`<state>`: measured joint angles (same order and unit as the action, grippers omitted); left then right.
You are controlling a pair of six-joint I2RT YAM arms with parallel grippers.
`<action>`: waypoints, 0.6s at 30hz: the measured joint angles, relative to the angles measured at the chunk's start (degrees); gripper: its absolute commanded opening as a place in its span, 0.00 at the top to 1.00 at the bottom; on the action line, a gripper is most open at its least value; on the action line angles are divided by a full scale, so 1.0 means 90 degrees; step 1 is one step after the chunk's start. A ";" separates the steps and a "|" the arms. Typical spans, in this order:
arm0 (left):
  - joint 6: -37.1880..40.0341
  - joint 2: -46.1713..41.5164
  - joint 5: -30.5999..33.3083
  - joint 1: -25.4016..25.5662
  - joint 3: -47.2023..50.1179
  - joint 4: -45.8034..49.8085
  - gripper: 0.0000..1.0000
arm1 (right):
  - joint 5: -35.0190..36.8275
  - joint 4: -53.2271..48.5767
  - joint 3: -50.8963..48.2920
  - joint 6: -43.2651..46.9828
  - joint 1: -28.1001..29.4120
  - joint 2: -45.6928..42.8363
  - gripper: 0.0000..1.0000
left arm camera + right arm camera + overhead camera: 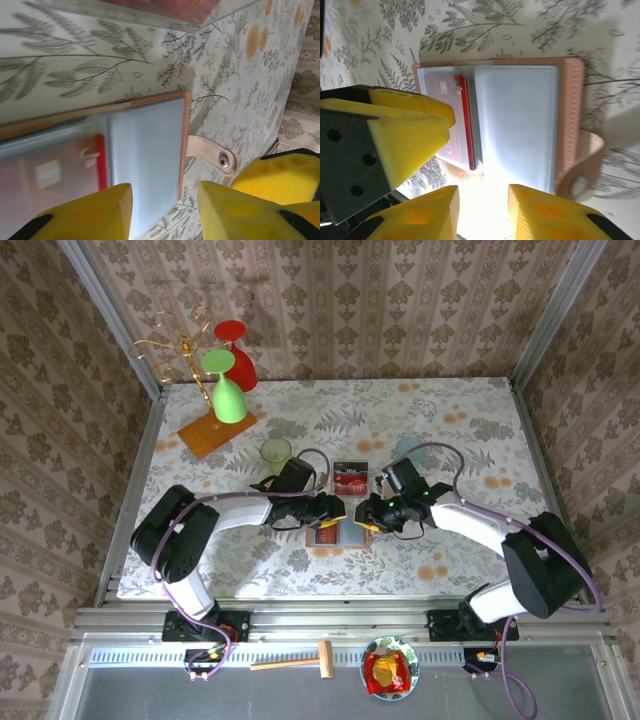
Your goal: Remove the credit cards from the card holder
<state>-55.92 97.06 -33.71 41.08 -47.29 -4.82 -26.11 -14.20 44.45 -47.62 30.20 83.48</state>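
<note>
The card holder point(328, 536) lies open on the table, tan outside with grey-blue pockets point(515, 125). A red credit card point(465, 130) sits inside its left pocket; through the clear sleeve the same card point(55, 170) shows. The snap strap point(212, 152) curls up beside the holder. My left gripper point(165, 215) hovers low over the holder's corner, its jaws apart and holding nothing. One of its fingers point(405, 135) covers part of the red card. My right gripper point(482, 215) faces it from the other side, jaws apart over the holder's near edge.
A clear box point(350, 480) holding a red card sits just behind the holder. A green cup point(276, 451) and a pale blue cup point(408, 448) stand farther back. At the back left a gold rack on an orange base point(215, 430) carries green and red glasses.
</note>
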 measured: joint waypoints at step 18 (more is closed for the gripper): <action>0.0410 -0.0855 0.0226 -0.0447 0.0758 0.0566 0.60 | -0.0029 0.0559 0.0559 -0.0398 0.0583 0.1149 0.68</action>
<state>-52.23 89.36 -31.68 37.06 -40.47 0.27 -26.37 -9.17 49.47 -51.20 35.44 93.82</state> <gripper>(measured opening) 0.395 0.317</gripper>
